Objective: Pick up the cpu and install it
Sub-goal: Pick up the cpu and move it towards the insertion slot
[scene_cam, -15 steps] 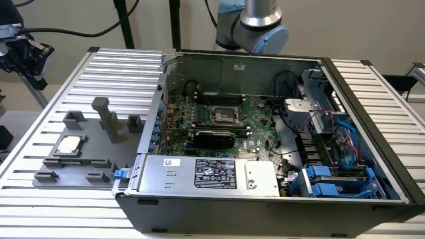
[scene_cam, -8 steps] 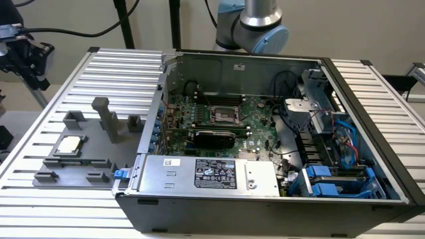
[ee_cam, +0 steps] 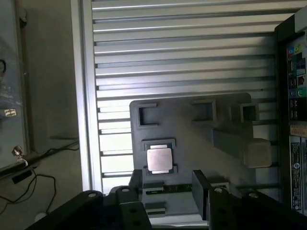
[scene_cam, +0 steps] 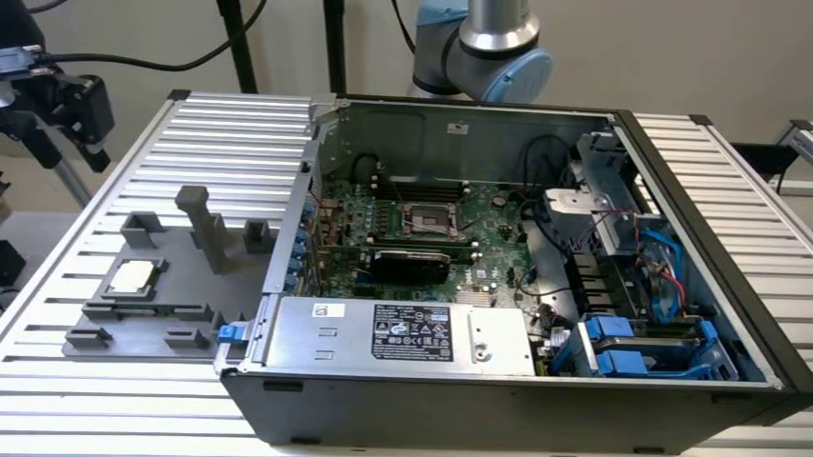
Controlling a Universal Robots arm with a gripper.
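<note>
text: none legible | power supply label (scene_cam: pixel 413 333): print unreadable

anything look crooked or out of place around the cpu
Nothing stands out. The cpu lies flat and square in its recess on the grey fixture. The end effector hangs above it, open and holding nothing.

The cpu (scene_cam: pixel 132 277) lies in the grey fixture (scene_cam: pixel 204 288) on the slatted table (scene_cam: pixel 228 143); the open computer case (scene_cam: pixel 381 392) stands beside.

grey fixture plate (scene_cam: pixel 190 286): on slatted table (scene_cam: pixel 242 133) | power supply (scene_cam: pixel 394 331): inside open PC case (scene_cam: pixel 508 407)
</note>
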